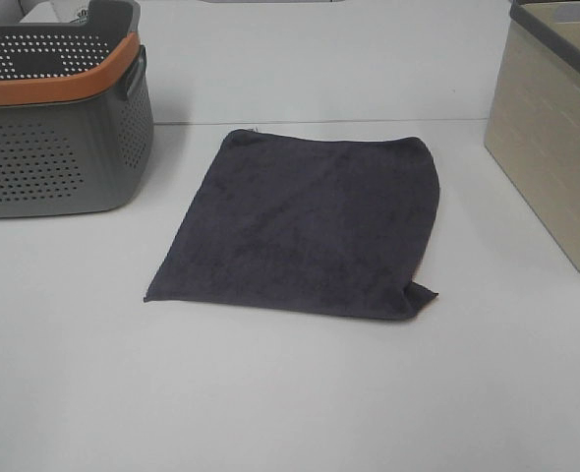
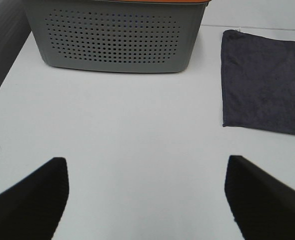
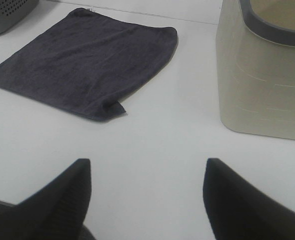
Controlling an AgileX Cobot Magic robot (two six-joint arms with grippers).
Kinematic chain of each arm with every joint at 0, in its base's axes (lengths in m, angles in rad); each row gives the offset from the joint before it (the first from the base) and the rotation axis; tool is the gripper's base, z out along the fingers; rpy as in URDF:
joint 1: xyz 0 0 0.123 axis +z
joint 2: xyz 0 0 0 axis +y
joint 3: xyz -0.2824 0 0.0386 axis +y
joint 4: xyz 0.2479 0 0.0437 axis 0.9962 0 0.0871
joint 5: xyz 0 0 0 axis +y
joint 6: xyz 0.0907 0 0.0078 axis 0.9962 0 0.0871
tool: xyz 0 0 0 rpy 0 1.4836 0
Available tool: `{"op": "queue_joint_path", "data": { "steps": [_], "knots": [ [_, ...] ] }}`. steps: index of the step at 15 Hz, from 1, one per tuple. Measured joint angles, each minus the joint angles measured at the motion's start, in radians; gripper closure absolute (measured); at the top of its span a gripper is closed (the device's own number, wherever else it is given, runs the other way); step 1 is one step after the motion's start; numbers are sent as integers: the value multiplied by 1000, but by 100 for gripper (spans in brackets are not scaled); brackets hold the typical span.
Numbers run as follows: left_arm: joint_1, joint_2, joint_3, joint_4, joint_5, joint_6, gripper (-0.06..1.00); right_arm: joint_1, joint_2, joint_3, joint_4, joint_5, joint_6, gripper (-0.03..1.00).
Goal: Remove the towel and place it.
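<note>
The dark charcoal-grey towel (image 1: 300, 221) lies flat on the white table (image 1: 290, 393) between the two baskets, with its near right corner folded under. It also shows in the left wrist view (image 2: 267, 85) and the right wrist view (image 3: 87, 65). My left gripper (image 2: 145, 195) is open and empty above bare table, short of the grey basket and to the left of the towel. My right gripper (image 3: 145, 192) is open and empty above bare table, nearer than the towel's folded corner. Neither gripper shows in the exterior high view.
A grey perforated basket with an orange rim (image 1: 54, 118) stands at the back left; it also shows in the left wrist view (image 2: 117, 37). A beige basket with a grey rim (image 1: 555, 128) stands at the right edge, also in the right wrist view (image 3: 262, 75).
</note>
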Motion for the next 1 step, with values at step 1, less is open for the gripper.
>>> {"op": "queue_joint_path", "data": {
  "steps": [1],
  "knots": [
    [0, 0, 0, 0, 0, 0, 15, 0, 0, 0, 0, 0, 0, 32]
  ]
}}
